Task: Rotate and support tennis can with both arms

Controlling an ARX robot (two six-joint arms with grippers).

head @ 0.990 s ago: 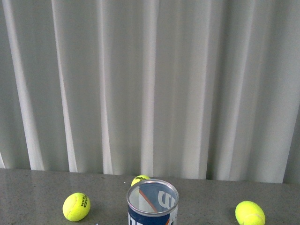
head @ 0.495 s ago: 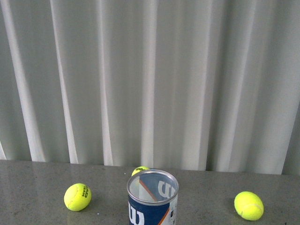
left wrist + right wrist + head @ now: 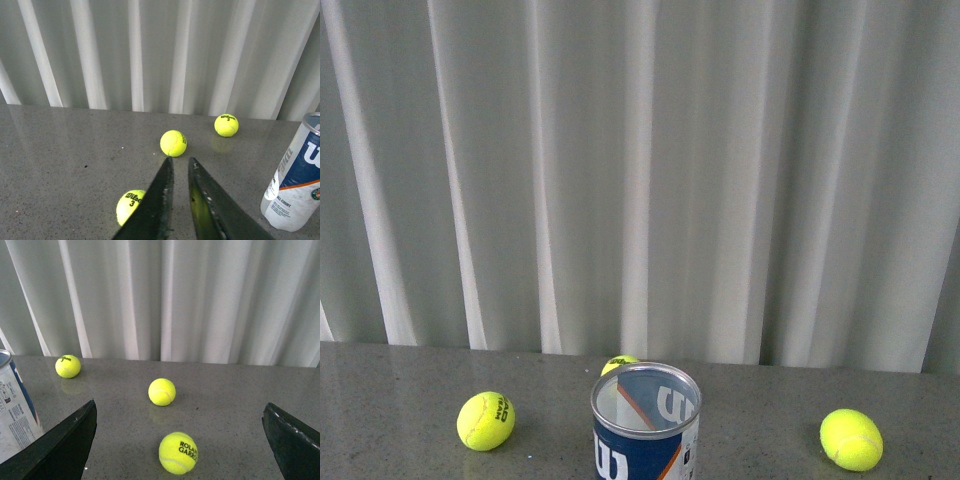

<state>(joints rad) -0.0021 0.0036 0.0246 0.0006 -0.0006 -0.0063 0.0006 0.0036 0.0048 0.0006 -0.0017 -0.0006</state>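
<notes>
The tennis can [image 3: 645,430] stands upright at the bottom middle of the front view, with a silver rim, an open top and a blue label with a white "W". Neither arm shows in that view. In the left wrist view the tennis can [image 3: 295,185] stands off to one side of my left gripper [image 3: 180,160], which is shut with nothing between its plates. My right gripper [image 3: 179,406] is wide open and holds nothing. The tennis can [image 3: 12,405] stands just outside one of its fingers [image 3: 75,437].
Five yellow-green balls lie on the grey table [image 3: 400,400]: two to the left [image 3: 485,420], two to the right [image 3: 851,439], one behind the can [image 3: 618,365]. A ball marked "Roland Garros" [image 3: 178,452] lies between the right fingers. A pleated white curtain [image 3: 640,170] hangs behind.
From one second to half a second ago the front view shifted, showing more of the can and table. Since then nothing has moved.
</notes>
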